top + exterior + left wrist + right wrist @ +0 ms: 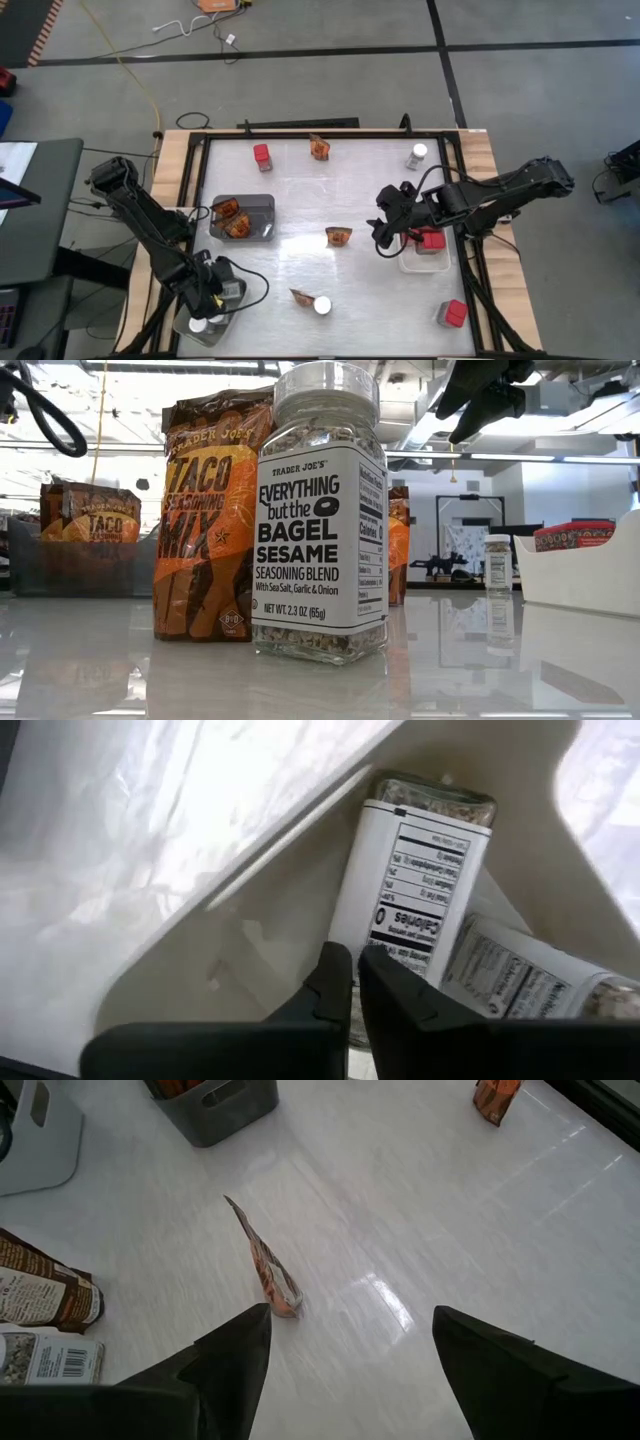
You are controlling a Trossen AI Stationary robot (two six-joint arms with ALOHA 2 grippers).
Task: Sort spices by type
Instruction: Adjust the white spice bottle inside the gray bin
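Dark and bent low at the bench's front-left corner, the left gripper (355, 982) reaches into a pale tray (190, 970), its fingers pinched together on nothing, just beside two white-labelled jars (415, 895) lying there. Right gripper (350, 1350) hangs spread wide and empty above an orange-brown packet (268, 1270) near the bench's middle.

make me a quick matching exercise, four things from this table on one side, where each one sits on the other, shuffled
Things:
1. left gripper
2. right gripper
3. jar on its side
4. two packets

Places or states:
A. in the grey bin
B. in the white tray
C. open, above a lone packet on the table
D. shut, over the white tray

Pairs: 1-D, 2-C, 3-B, 4-A
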